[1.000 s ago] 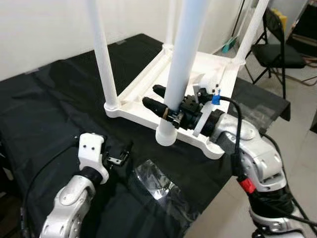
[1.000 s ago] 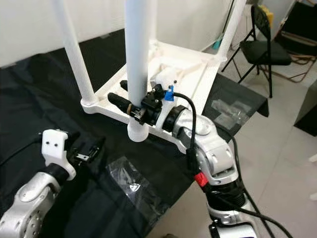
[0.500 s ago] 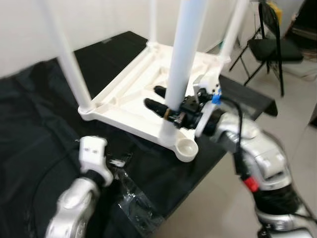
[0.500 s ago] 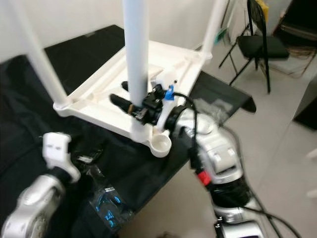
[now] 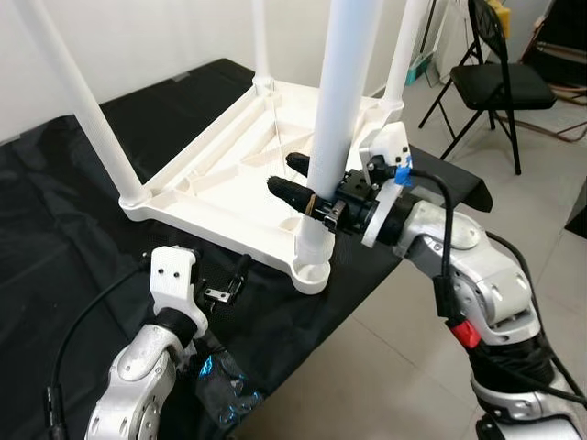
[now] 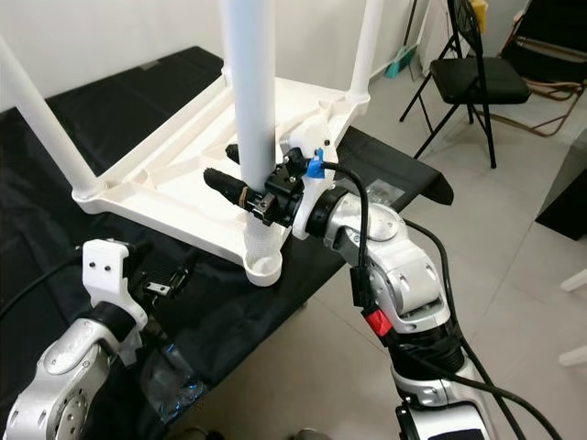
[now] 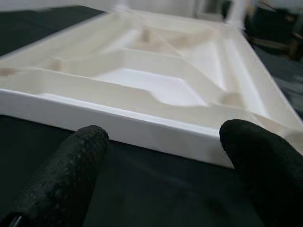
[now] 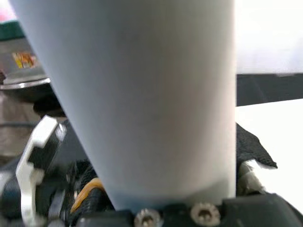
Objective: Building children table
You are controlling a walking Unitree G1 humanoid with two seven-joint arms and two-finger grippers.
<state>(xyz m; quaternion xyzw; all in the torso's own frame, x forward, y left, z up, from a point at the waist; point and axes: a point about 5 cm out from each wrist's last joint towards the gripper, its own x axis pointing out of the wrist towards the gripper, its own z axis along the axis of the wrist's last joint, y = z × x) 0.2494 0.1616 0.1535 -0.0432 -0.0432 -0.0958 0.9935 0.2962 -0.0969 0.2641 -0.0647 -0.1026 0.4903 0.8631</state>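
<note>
On the black-covered workbench point(image 5: 73, 192) the upside-down tabletop point(image 5: 215, 179) was lying flat with its underside up, near the bench's edge. I could count three white legs standing in its corners: the far-left leg point(image 5: 78, 96) and two back ones, with the near leg point(image 5: 335, 137) that I was working on held at its socket. So my read was that the table was pretty much built by this point, and what was left was getting that last leg seated in its corner socket point(image 5: 312, 273), then flipping the whole thing upright. Could tell from the cameras that it wasn't in yet.

Right gripper point(image 5: 298, 179) was reaching in from the bench edge, forearm roughly level, black fingers clamped around the near leg low down, just above the socket. The right wrist camera had the leg pressed right up against the gripper body, so the grip looked solid.

Left gripper point(image 7: 165, 156) sat low over the black cloth, just short of the tabletop's near rim, fingers spread wide and holding nothing. It was pointed at the rim, so I figured it could brace the tabletop if needed.

Crinkled plastic bag point(image 5: 220, 390) was lying by my left arm, and a black folding chair point(image 5: 500, 82) stood off on the floor.
</note>
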